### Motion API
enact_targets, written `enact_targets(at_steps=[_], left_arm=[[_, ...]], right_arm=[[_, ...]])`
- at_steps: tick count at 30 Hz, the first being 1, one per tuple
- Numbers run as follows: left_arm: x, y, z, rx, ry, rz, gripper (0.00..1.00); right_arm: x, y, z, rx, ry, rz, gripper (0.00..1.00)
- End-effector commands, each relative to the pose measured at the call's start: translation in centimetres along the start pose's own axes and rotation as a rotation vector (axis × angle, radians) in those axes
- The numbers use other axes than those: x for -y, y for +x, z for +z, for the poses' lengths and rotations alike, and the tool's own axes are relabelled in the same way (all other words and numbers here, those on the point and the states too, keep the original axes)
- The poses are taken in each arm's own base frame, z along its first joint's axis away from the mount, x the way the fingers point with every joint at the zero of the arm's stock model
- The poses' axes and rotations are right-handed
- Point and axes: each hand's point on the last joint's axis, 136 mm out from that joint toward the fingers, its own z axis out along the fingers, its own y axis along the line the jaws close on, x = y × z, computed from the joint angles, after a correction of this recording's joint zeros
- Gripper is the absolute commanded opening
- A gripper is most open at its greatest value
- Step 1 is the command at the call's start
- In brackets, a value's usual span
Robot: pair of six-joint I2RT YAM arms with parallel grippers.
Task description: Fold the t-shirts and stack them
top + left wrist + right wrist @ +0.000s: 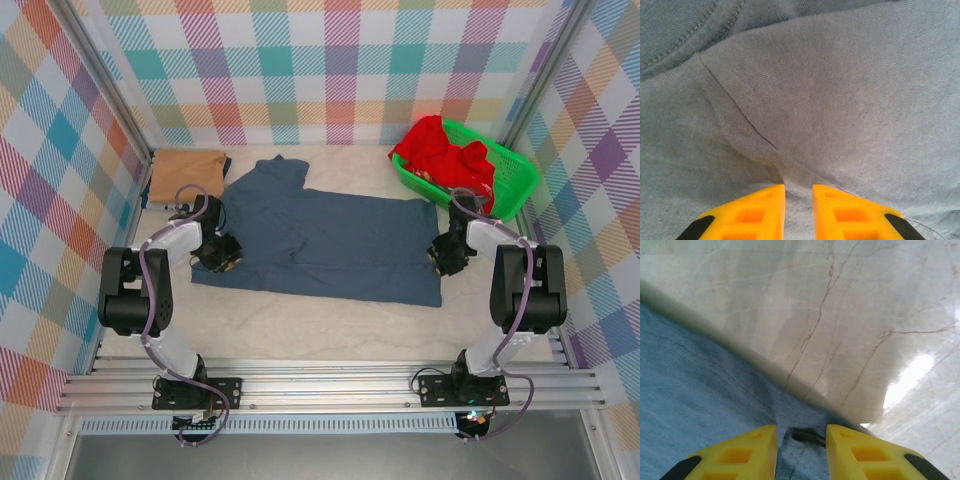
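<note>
The slate-blue t-shirt [320, 240] lies spread flat across the middle of the table, one sleeve pointing to the back. My left gripper [222, 255] sits low on its left edge. In the left wrist view the yellow fingers [760, 210] stand part open with a crease of blue cloth [840, 100] not yet gripped between them at the left gripper [798, 195]. My right gripper [445, 255] is at the shirt's right edge. There the right gripper [801, 435] is closing on a bunched bit of hem [690, 405] between its fingers. A folded tan t-shirt [186, 175] lies at the back left. A red t-shirt [445, 155] is heaped in the basket.
A green mesh basket [520, 180] stands at the back right, close behind the right arm. Pale marbled tabletop [330, 330] shows in front of the blue shirt and beside the hem [840, 315]. Plaid walls close in the back and both sides.
</note>
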Motion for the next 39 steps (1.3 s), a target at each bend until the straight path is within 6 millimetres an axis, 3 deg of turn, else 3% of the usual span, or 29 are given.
enact_targets(at_steps=[1, 5, 8, 13, 18, 23, 35, 39], left_arm=[[-0.8, -0.3, -0.2, 0.01, -0.025, 0.007, 0.21], [-1.0, -0.2, -0.1, 0.007, -0.032, 0.006, 0.21], [-1.4, -0.2, 0.1, 0.008, -0.05, 0.003, 0.21], [-3.1, 0.0, 1.2, -0.004, -0.113, -0.025, 0.16], [-5.1, -0.2, 2.1, 0.0, -0.198, -0.079, 0.08], [-5.7, -0.5, 2.5, 0.009, -0.234, -0.094, 0.01], [-3.3, -0.9, 1.6, 0.013, -0.123, -0.089, 0.02], [-0.5, -1.5, -0.5, 0.042, -0.008, -0.078, 0.19]], right_arm=[[-0.9, 0.4, 0.0, -0.018, -0.006, -0.009, 0.29], [-0.5, 0.8, 0.4, -0.032, 0.006, 0.0, 0.24], [0.0, 0.8, 0.4, -0.026, 0.027, 0.008, 0.13], [0.4, 0.2, -0.9, 0.013, 0.056, -0.014, 0.01], [1.0, -0.3, -2.4, 0.051, 0.088, -0.039, 0.0], [1.2, -0.9, -3.3, 0.076, 0.105, -0.053, 0.0], [2.6, -1.1, -1.1, 0.016, 0.225, -0.044, 0.0], [3.0, -0.9, -0.4, 0.002, 0.247, -0.034, 0.0]])
